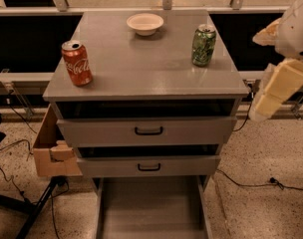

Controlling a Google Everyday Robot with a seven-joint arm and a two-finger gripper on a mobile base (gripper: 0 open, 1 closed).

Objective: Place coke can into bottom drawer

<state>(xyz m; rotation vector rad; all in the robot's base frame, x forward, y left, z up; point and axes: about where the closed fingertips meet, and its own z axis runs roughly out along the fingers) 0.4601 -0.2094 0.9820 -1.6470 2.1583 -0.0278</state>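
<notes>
Grey cabinet top (141, 68) | your gripper (277, 89) hangs beside its edge, open | coke can (76, 62) upright, well apart, across the top from it | bottom drawer (151, 208) open, lower down | you have the grasp and placing left.

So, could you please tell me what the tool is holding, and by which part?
Nothing: the tool hangs right of the cabinet; the coke can stands untouched on top.

White bowl (145, 23) + green can (204, 45) on cabinet top (141, 73), 2 upper drawers (191, 131) w/ black handles, cardboard box (48, 156) beside cabinet.
</notes>
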